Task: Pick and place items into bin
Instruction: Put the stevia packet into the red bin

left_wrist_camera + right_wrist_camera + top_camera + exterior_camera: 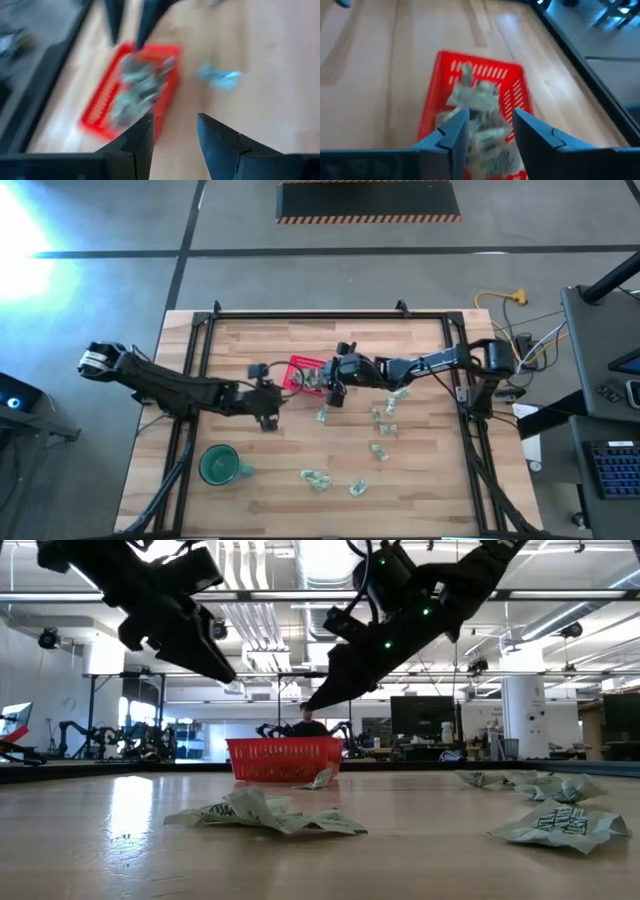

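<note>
The items (381,451), small crinkled green-and-white wrapped pieces, lie in two groups: a heap already inside the bin (299,373), and a loose scatter on the bare wood toward the right and front of the table (420,500), running from just beside the bin down toward the front edge. The bin, a red mesh basket, stands near the middle of the table, nearer its back edge. My right gripper (487,125) hangs directly over the bin with its fingers apart and nothing between them; the heaped wrappers show below the gap. My left gripper (174,131) is moving just beside the bin on its left side, fingers likewise parted and empty. A green mug (219,465) stands near the front-left corner, apart from the work. I judge the pieces to be very light, soft and springy: creased film that will flatten under a pinch, slide on the smooth wood, and possibly cling to a finger on release. The best hold, I judge, is across a raised fold or ridge at the middle of a piece, fingers straddling it and coming down to the wood, since a flat edge would likely slip out. The nearest loose piece (322,416) lies just in front of the bin.
</note>
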